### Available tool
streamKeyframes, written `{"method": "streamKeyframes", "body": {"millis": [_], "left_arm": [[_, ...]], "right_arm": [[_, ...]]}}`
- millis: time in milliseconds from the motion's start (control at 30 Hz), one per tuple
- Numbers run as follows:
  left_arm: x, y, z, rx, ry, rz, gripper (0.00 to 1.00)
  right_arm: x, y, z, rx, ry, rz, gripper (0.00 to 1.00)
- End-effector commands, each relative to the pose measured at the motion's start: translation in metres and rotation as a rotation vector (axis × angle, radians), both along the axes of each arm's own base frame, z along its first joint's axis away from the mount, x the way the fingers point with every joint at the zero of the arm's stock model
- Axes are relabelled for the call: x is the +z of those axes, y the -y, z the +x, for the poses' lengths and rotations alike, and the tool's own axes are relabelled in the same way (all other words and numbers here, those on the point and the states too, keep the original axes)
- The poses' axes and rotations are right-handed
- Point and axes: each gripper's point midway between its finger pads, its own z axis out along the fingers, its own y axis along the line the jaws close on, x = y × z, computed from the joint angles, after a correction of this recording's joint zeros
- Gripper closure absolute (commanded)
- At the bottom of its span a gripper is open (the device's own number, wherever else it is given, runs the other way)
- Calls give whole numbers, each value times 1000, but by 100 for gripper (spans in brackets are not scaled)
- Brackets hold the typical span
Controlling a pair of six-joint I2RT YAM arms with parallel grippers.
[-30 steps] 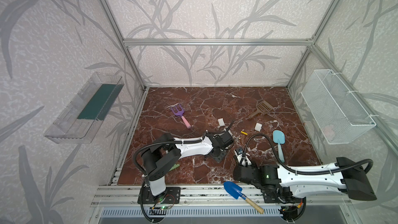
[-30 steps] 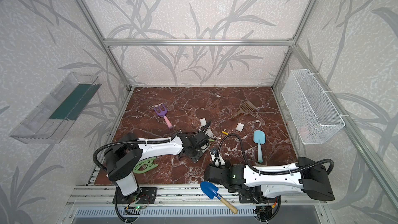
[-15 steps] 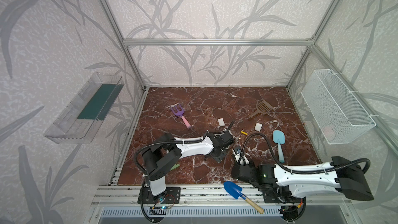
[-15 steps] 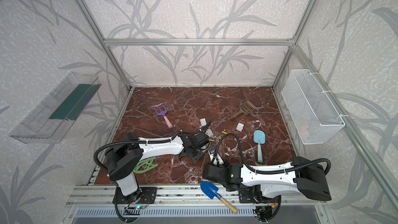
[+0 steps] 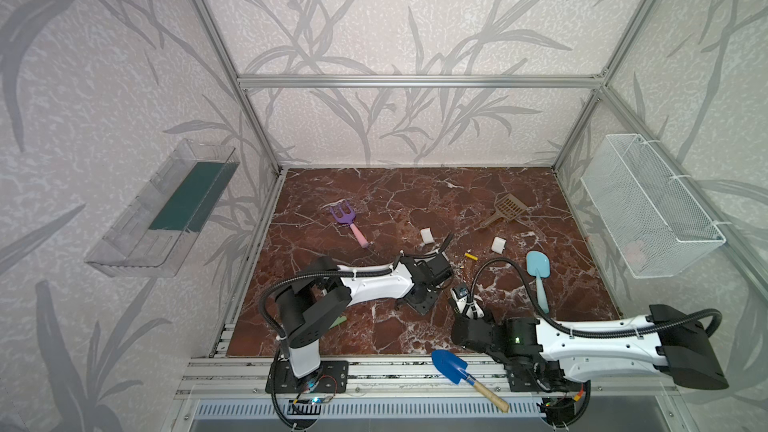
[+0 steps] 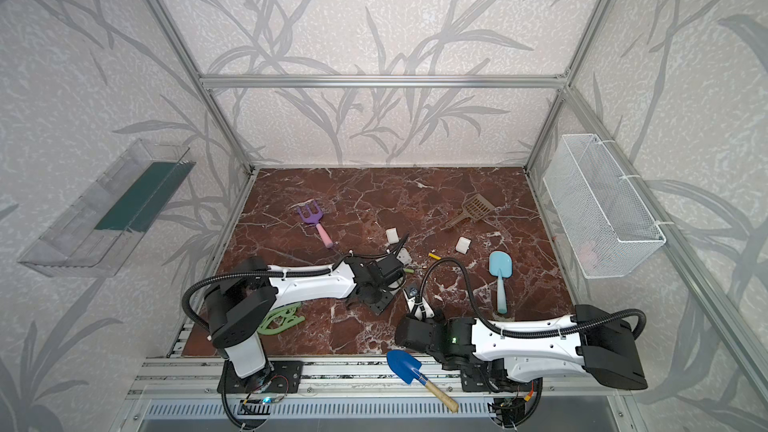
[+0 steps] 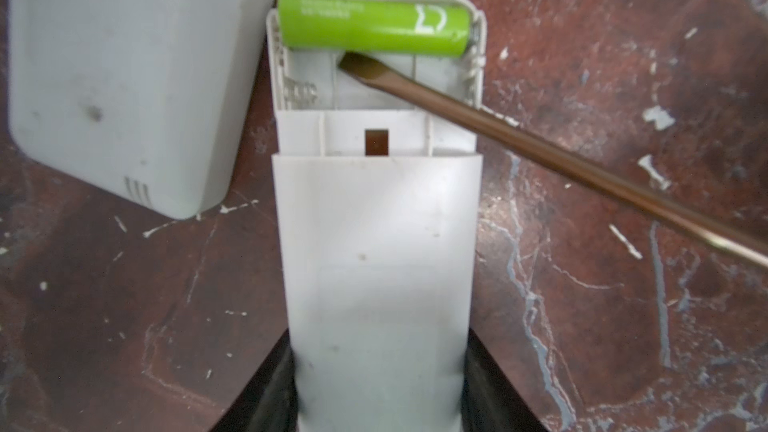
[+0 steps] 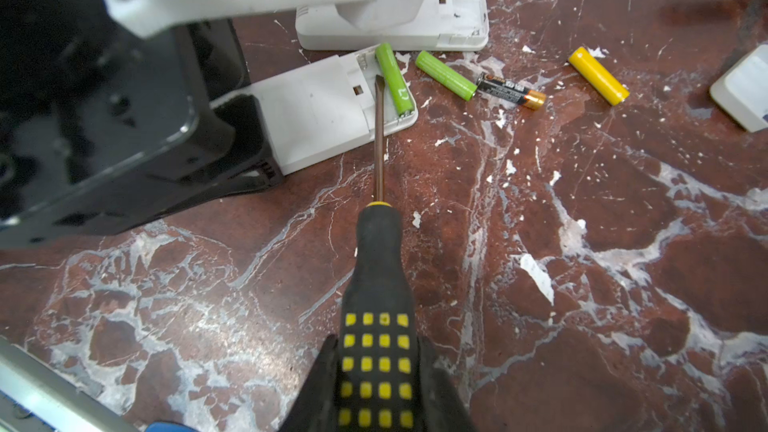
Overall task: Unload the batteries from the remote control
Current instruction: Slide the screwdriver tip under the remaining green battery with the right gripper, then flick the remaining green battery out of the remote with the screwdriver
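Green battery in open remote bay, screwdriver tip alongside

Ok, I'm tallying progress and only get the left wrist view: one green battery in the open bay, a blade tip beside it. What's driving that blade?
Observer: The right gripper, jaws shut on the black-and-yellow handle of the screwdriver.
Operator: Any batteries out?
Observer: Three lie loose on the table past the remote: a loose green battery, a black-and-copper battery and a yellow battery.
Operator: And the other remote's bay?
Observer: On the second remote, the part of its open bay that shows holds no battery; the left arm hides the rest.
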Motion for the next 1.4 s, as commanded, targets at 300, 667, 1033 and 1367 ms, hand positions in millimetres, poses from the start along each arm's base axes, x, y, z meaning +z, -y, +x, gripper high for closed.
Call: {"method": "streamKeyframes", "body": {"millis": [300, 667, 1033, 1367], "left_arm": [[-25, -16, -19, 4, -77, 77, 69], [-27, -19, -20, 12, -81, 85, 70], [-27, -24, -21, 16, -78, 101, 70], [-28, -25, -22, 22, -79, 101, 70]], "right_arm": [[-2, 2, 8, -2, 62, -28, 100], [7, 10, 14, -29, 107, -24, 100], [6, 19, 15, -57, 115, -42, 100], [9, 25, 17, -78, 127, -43, 100]]}}
